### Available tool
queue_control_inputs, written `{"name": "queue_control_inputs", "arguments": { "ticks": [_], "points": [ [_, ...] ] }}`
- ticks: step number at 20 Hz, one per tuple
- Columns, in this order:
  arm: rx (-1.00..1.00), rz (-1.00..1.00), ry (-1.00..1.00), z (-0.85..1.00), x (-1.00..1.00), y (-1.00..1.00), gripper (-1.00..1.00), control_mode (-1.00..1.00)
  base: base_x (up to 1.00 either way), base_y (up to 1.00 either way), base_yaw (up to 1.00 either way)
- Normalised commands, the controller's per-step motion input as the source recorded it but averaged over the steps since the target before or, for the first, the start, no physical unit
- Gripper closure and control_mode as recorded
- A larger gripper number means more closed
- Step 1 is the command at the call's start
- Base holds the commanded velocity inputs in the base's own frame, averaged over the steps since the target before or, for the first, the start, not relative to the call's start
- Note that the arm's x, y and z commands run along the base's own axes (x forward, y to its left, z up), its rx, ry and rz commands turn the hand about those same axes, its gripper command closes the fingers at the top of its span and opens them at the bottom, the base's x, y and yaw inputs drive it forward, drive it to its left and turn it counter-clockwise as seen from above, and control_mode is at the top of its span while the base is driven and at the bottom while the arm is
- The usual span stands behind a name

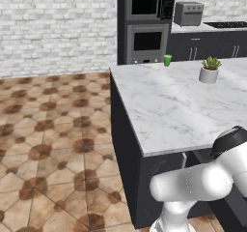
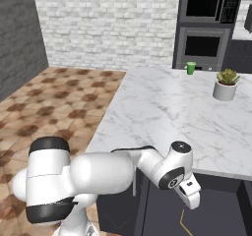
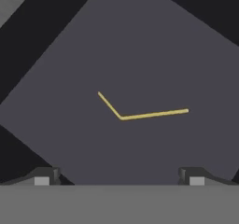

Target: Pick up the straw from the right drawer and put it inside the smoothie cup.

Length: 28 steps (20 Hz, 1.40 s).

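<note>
While the two dark fingertips (image 3: 44, 176) stand wide apart at the bottom of the hand view, nothing sits btwn them; the gripper (image 3: 119, 177) is empty, looking down into the open drawer (image 3: 140, 45); the straw (image 3: 140, 114) lies on the drawer's dark grey floor, above the tips & roughly btwn them, apart from both; it shows as a thin tan-yellow line w/ a bend, short leg up-left, long leg to the right; in the right base view the gripper (image 2: 191, 194) hangs below the front edge of the marble counter (image 2: 162, 117), over the drawer, w/ a thin yellow line (image 2: 183, 225) just beneath; the smoothie cup (image 2: 191, 68) stands at the counter's far edge, well apart from the hand; a potted plant (image 2: 226, 85) stands to its right, nearer the robot.
</note>
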Motion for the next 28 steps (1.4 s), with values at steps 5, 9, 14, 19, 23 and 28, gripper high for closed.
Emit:
{"name": "queue_control_inputs", "arguments": {
  "ticks": [5,9,14,19,23,28],
  "points": [
    [0.0,0.18,0.0,-0.24,-0.02,-0.33,-1.0,-1.0,0.0,0.0,0.0],
    [0.0,0.14,0.01,-0.26,0.0,-0.07,-1.0,-1.0,0.0,0.0,0.0],
    [0.0,0.16,0.01,-0.2,-0.09,-0.05,-1.0,-1.0,0.0,0.0,0.0],
    [0.0,0.14,0.09,-0.28,-0.07,-0.03,-1.0,-1.0,0.0,0.0,0.0],
    [0.0,0.13,0.16,-0.17,-0.01,-0.03,-1.0,-1.0,0.0,0.0,0.0],
    [0.0,0.01,0.07,-0.1,-0.01,0.0,-1.0,-1.0,0.0,0.0,0.0]
  ]
}}
